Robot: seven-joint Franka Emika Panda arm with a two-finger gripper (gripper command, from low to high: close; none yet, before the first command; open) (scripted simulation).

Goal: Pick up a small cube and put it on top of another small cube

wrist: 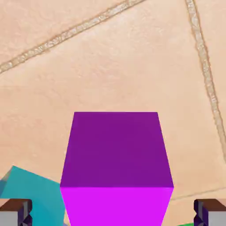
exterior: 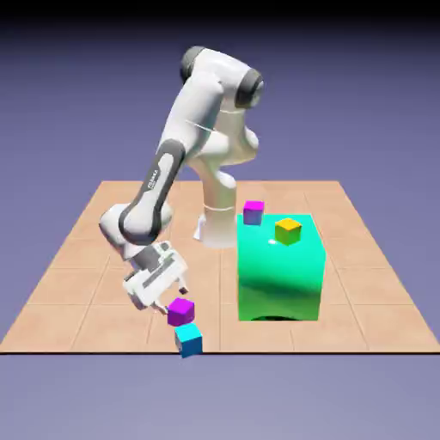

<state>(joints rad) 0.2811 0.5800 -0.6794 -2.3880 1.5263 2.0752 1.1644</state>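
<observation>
White hand (exterior: 174,300) wide open, fingers apart, magenta cube (wrist: 117,154) between

pretty bright over here, top of the little magenta cube (exterior: 180,312) by the gripper (exterior: 174,297) glowing and its sides way darker, small white glare spot on the big green block (exterior: 279,273) across from the gripper, backdrop (exterior: 220,94) fading to black up high, tile grout crisp beyond the fingertips (wrist: 209,212)

Yellow cube (exterior: 288,232) atop green block (exterior: 279,271)
</observation>
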